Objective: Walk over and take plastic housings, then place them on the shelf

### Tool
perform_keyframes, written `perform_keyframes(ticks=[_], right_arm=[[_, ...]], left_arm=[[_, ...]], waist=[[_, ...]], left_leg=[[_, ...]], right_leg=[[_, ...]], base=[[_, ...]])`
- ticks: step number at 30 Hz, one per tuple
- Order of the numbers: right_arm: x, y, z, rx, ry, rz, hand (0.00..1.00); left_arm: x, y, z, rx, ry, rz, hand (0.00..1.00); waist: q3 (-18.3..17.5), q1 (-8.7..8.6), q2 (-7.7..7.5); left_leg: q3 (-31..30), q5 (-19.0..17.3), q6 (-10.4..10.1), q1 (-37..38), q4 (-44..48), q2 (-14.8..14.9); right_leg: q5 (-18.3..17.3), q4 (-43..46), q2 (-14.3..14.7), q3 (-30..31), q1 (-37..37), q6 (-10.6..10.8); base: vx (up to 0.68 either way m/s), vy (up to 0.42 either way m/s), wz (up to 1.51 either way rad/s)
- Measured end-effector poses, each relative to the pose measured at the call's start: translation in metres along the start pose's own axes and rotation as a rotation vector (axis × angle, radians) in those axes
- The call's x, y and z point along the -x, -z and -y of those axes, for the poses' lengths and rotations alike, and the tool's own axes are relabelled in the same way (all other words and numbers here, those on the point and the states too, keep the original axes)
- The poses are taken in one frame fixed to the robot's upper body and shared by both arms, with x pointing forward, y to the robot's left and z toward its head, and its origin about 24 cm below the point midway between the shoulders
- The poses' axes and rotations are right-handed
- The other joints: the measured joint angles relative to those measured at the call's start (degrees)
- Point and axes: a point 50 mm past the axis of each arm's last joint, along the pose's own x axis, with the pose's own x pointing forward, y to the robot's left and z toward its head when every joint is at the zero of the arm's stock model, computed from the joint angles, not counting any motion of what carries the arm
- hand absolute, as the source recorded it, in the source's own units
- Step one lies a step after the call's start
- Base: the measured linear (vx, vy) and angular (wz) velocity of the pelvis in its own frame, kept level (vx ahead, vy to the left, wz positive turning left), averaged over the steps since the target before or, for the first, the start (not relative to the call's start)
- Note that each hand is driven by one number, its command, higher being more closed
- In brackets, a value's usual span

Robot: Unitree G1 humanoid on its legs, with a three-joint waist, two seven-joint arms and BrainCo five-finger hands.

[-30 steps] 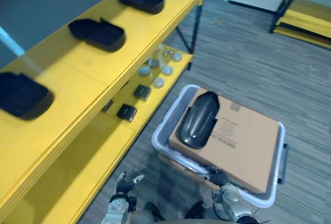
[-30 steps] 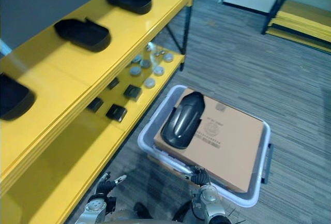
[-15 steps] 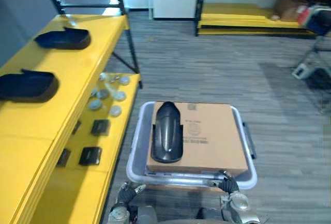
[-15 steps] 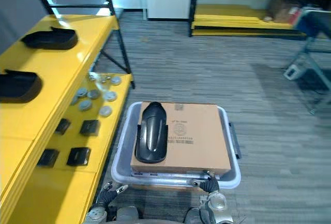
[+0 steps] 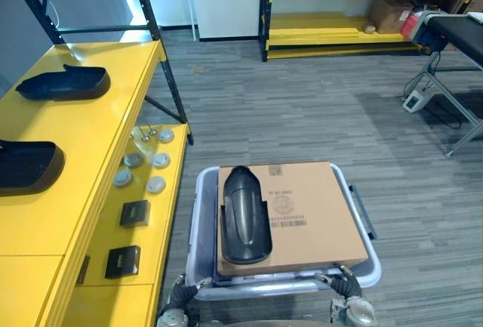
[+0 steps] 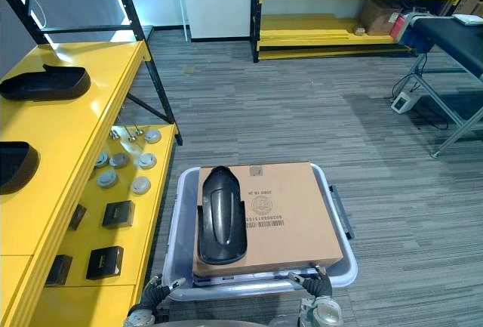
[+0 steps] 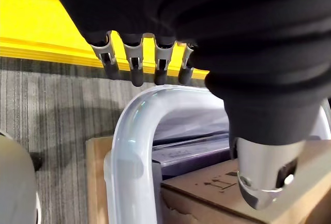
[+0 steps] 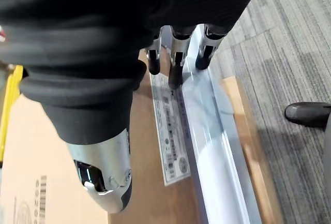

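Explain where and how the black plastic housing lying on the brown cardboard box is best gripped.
Probably grip the black plastic housing across its two long sides near the middle, coming from above. It lies dome-up, lengthwise on the brown cardboard box, so its sides are exposed and the smooth rounded top offers no hold.

left hand in black ribbed cover, silver dark-tipped fingers, silver thumb

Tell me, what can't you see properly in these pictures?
1. Inside the bin: covered by the cardboard box, both eye views.
2. The nearest black housing: cut off by the left edge, both eye views.
3. The little round parts on the lower shelf: too small to identify, both eye views.
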Motion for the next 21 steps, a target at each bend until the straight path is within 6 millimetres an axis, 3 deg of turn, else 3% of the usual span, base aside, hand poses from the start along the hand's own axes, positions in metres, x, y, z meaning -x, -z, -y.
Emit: perform_keyframes(ticks=[1,2,5,6,10,12,13,16,18,21], right_arm=[[0.003,-0.008,0.013,-0.013,0.041,0.047,0.0],[0.006,-0.018,0.022,-0.022,0.072,0.102,0.0],[0.018,-0.069,0.042,-0.031,0.114,0.337,0.0],[0.03,-0.098,0.037,-0.021,0.07,0.474,0.0],[0.058,-0.14,0.021,0.021,-0.05,0.711,0.0],[0.074,-0.158,-0.013,0.066,-0.232,0.829,0.0],[0.075,-0.159,-0.017,0.07,-0.253,0.836,0.0],[0.08,-0.159,-0.059,0.132,-0.431,0.854,0.0],[0.074,-0.153,-0.077,0.18,-0.479,0.821,0.0],[0.061,-0.14,-0.098,0.272,-0.486,0.735,0.0]], left_arm=[[0.002,0.003,-0.003,0.002,-0.008,-0.004,0.0],[0.001,0.003,-0.005,-0.001,-0.009,0.0,0.0],[0.001,0.0,-0.004,-0.008,-0.007,0.014,0.0],[0.002,0.004,-0.009,-0.021,-0.014,0.005,0.0],[0.002,0.008,-0.016,-0.056,-0.008,0.001,0.0],[0.002,0.007,-0.015,-0.08,0.006,0.007,0.0],[0.002,0.007,-0.014,-0.082,0.009,0.009,0.0],[0.002,0.004,-0.01,-0.089,0.031,0.025,0.0],[0.001,0.0,-0.009,-0.09,0.04,0.035,0.0],[0.0,-0.003,-0.005,-0.083,0.048,0.043,0.0]], waist=[[-0.29,-0.11,-0.68],[-0.29,-0.19,-2.37],[-1.43,-1.16,-0.9],[-1.36,-1.76,-2.06],[-1.42,-1.65,-3.46],[-1.3,-1.54,-3.85],[-1.29,-1.57,-3.83],[-1.05,-0.99,-3.43],[-0.95,0.06,-3.31],[-0.52,0.2,-2.76]], left_leg=[[0.01,0.0,0.0,-1.24,3.48,-0.16],[0.0,-1.87,0.24,-2.78,5.66,-0.42],[-1.28,-0.02,0.65,-1.92,-2.8,-0.74],[-1.36,0.04,0.75,-2.16,-2.24,-1.25],[-1.83,0.19,1.0,-2.13,-2.27,-1.19],[-2.64,0.44,1.42,-2.35,-2.53,-1.06],[-2.79,0.47,1.46,-2.44,-2.53,-1.07],[-3.82,0.58,1.62,-2.83,-3.01,-1.17],[-4.71,1.22,1.47,-2.91,-3.67,-1.26],[-6.9,3.48,1.17,-3.14,-5.67,-1.29]], right_leg=[[0.2,0.16,-1.01,0.71,0.47,-0.22],[0.53,0.59,-2.39,1.19,0.33,0.02],[0.43,0.76,-1.73,1.04,-0.52,0.45],[0.41,0.84,-2.32,1.2,-0.49,0.47],[-0.06,1.36,-2.21,1.16,-0.47,1.01],[-0.89,1.69,-1.93,0.99,-0.54,0.69],[-0.95,1.68,-1.93,0.95,-0.56,0.7],[-2.52,1.65,-1.86,0.79,-0.58,0.93],[-2.76,1.65,-1.62,0.34,-0.55,0.96],[-2.93,1.61,-1.42,-1.81,-0.56,0.78]], base=[[0.0,0.03,-0.24],[-0.03,0.019,-0.14],[-0.05,0.021,-0.06],[-0.01,0.027,-0.04],[-0.02,-0.035,0.06],[-0.04,-0.086,0.1],[-0.05,-0.081,0.16],[-0.07,-0.081,0.13],[-0.1,-0.094,0.17],[-0.08,-0.099,0.4]])
